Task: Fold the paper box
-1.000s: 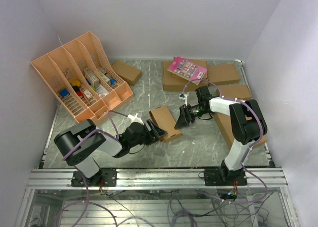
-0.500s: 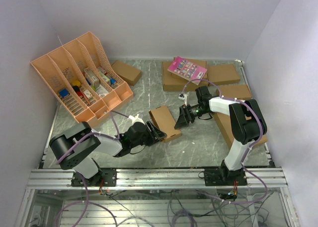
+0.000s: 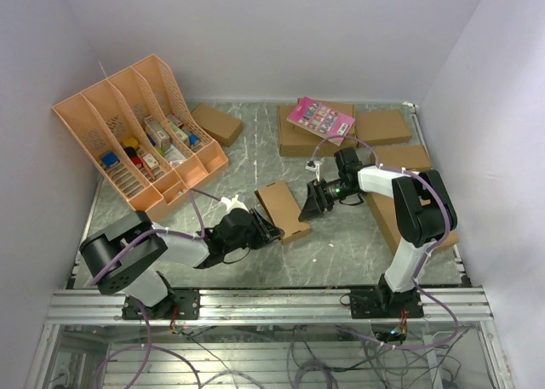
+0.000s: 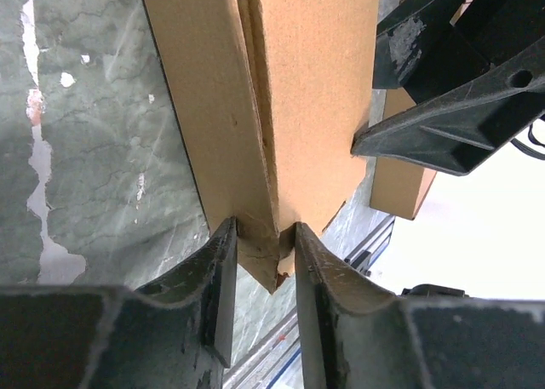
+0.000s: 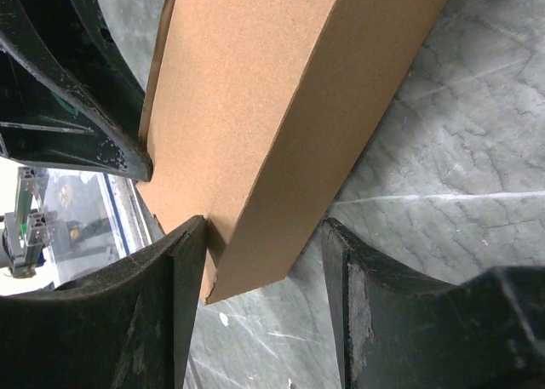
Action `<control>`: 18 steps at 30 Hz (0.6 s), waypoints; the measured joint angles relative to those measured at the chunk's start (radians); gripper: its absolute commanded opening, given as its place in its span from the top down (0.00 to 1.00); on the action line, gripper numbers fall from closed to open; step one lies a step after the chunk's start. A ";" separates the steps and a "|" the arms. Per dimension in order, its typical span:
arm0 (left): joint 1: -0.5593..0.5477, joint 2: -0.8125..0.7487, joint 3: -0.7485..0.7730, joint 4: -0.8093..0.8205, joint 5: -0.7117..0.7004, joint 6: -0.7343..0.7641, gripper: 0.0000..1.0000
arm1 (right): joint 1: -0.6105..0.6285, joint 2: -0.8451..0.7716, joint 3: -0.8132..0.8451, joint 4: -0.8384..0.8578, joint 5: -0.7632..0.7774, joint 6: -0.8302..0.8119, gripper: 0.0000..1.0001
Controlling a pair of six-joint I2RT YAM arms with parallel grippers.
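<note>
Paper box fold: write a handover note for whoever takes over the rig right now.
Left end effector: shut on an end flap of the paper box.
Right end effector: open, straddling the opposite long side, touching on one side with a gap on the other.
Box: on the table, between them.
Done: sheet already formed into a narrow oblong body.
Left: the pinched flap looks untucked, so likely close the ends.
</note>
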 measured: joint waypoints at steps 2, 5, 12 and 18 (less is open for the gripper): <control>0.000 0.000 0.003 -0.003 0.000 -0.001 0.80 | 0.000 0.001 0.000 0.000 0.000 0.000 0.46; 0.000 -0.002 0.003 -0.005 0.000 -0.003 0.85 | 0.000 0.003 0.001 0.000 0.000 0.000 0.46; 0.000 -0.008 0.003 -0.011 0.001 0.009 0.61 | 0.001 0.007 0.004 -0.001 0.000 0.000 0.46; -0.002 -0.045 0.003 -0.045 0.018 0.046 0.45 | 0.001 0.007 0.005 -0.005 0.000 0.000 0.46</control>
